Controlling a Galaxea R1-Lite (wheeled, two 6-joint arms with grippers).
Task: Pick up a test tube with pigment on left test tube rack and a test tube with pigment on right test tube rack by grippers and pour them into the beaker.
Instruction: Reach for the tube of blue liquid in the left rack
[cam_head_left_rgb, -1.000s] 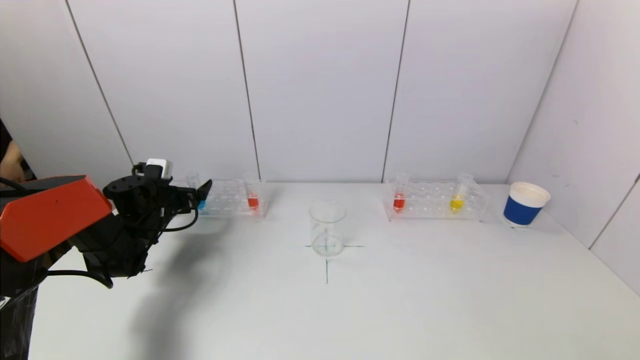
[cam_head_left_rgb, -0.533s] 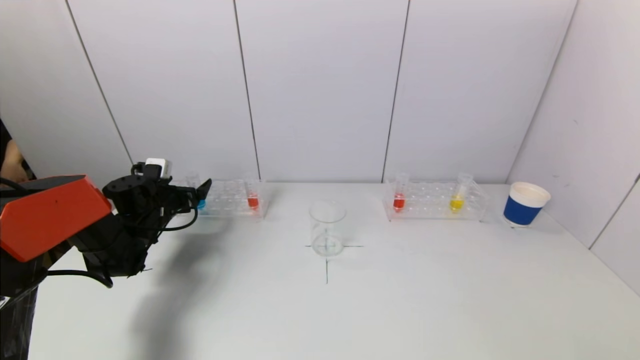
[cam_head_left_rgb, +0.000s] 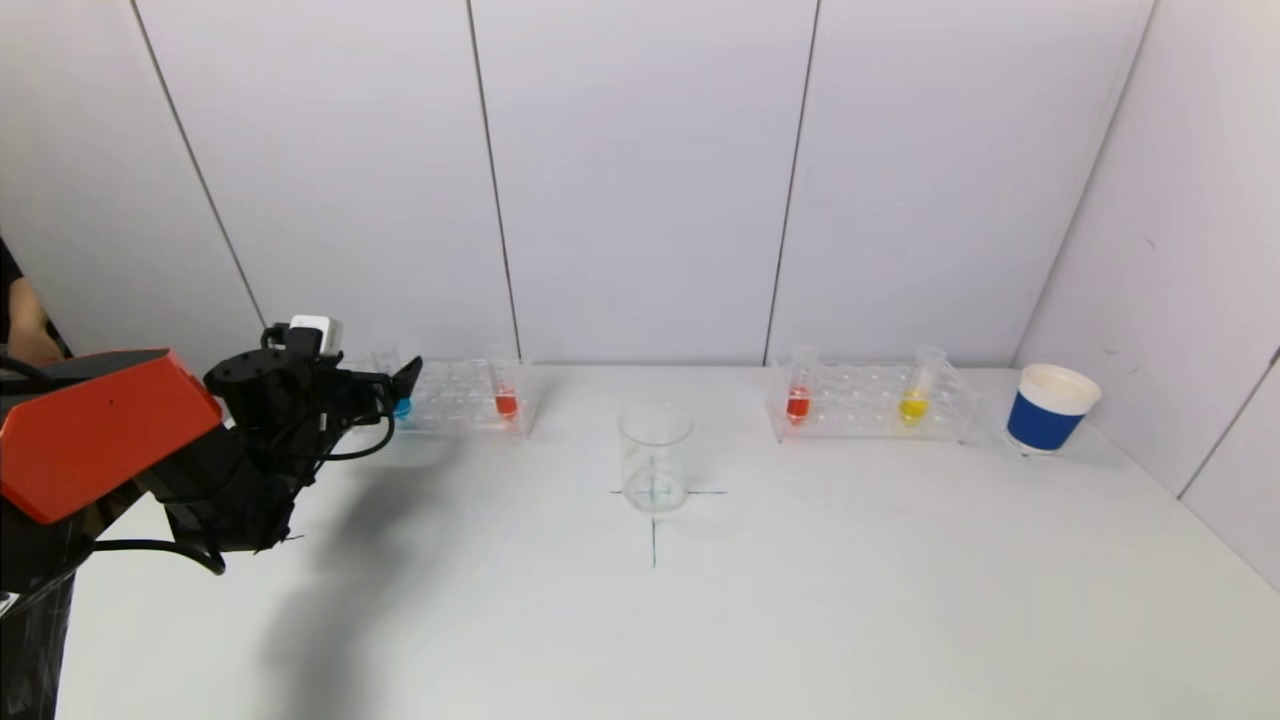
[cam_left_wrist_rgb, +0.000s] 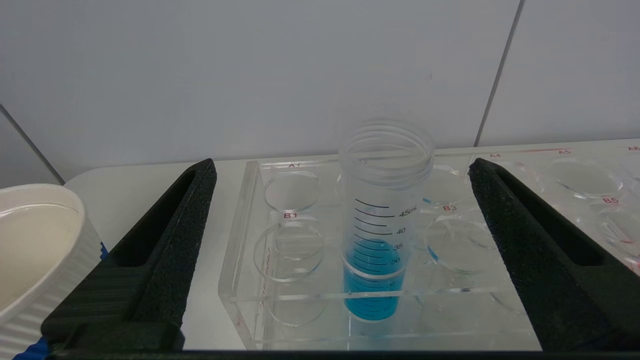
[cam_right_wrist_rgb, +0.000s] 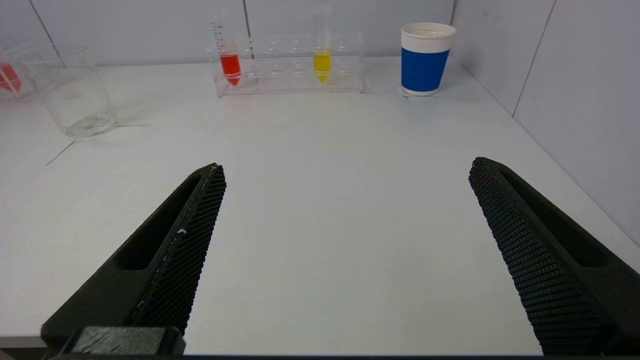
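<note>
Both fingers (cam_left_wrist_rgb: 170, 240) flank blue tube (cam_left_wrist_rgb: 382, 220), untouched

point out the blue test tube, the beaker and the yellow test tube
blue test tube (cam_left_wrist_rgb: 372, 280), left wrist view, on its blue liquid
beaker (cam_head_left_rgb: 655, 455), head view, on its glass wall
yellow test tube (cam_right_wrist_rgb: 322, 65), right wrist view, on its yellow liquid
</note>
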